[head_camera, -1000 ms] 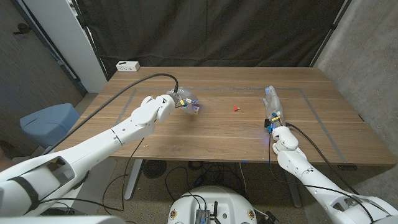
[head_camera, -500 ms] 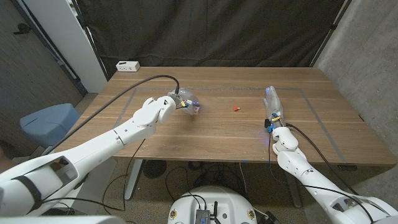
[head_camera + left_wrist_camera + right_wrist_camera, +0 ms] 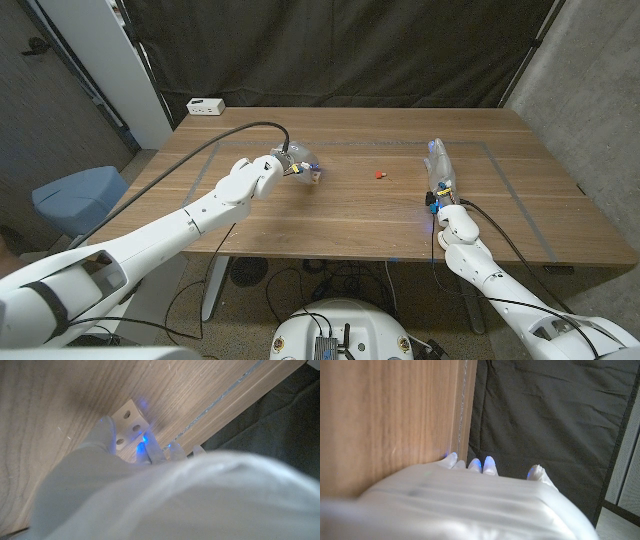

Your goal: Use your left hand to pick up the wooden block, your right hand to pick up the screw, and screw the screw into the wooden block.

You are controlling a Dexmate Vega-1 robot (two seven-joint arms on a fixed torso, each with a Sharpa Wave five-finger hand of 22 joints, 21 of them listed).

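So the left hand (image 3: 292, 160) is out over the left-middle of the table, fingers closing around the wooden block (image 3: 314, 175). From the wrist cam you can see the wooden block (image 3: 129, 422) pretty well: pale wood, a few round holes in its face, fingers (image 3: 103, 432) close to it on either side with a blue glow on the fingertips. Can't tell if the block is off the surface or touching it.

The right hand (image 3: 438, 168) is held on its edge above the right side of the table, fingers stretched out straight and apart, holding nothing.

The screw (image 3: 378, 173) is a little red thing lying on the wood between the two hands, well apart from both.

The wooden table (image 3: 360, 215) has a brown grain with a thin pale line marking a rectangle. A white power strip (image 3: 205, 106) sits at the far left corner. Black curtain (image 3: 340, 50) hangs behind, and there's a blue chair (image 3: 78, 195) off to the left.
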